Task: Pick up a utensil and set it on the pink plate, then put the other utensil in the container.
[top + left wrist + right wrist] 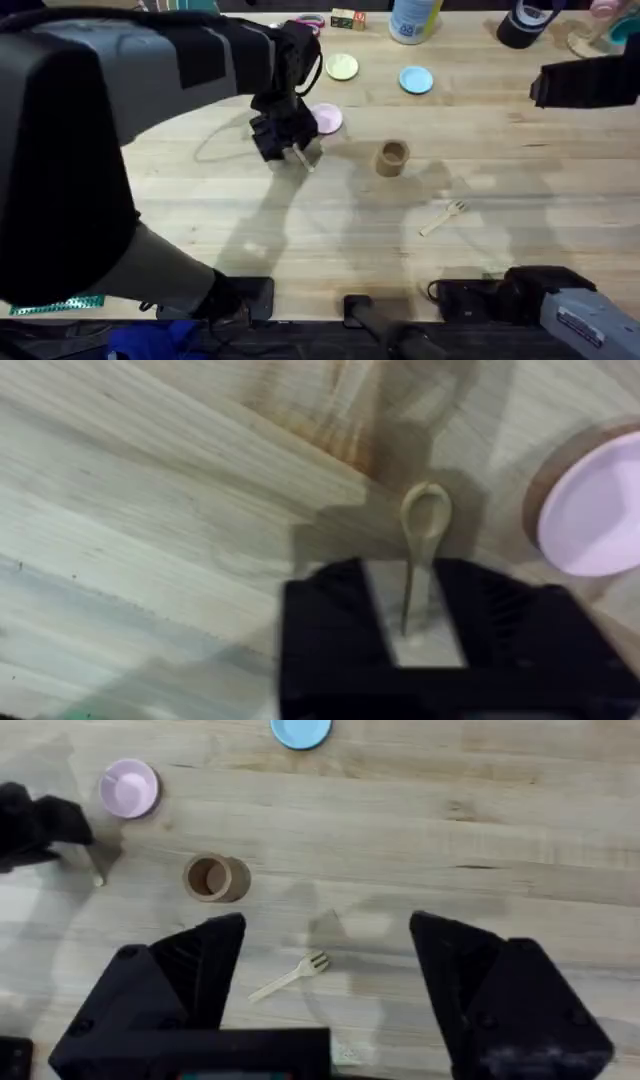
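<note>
Your left gripper point(420, 635) is closing around the wooden spoon point(423, 535) just beside the pink plate point(326, 119). Your right gripper point(325, 970) is gaping, released, high over the right side of the table.

Bright even light, soft shadows, blurred near arm point(90, 120)

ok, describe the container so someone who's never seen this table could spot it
On the wooden table, look near the middle, in front of the row of three small plates. The container is a small tan-brown wooden cup standing upright with its mouth open, right of the pink plate and behind the wooden fork. It is the only cylinder among flat plates.
</note>
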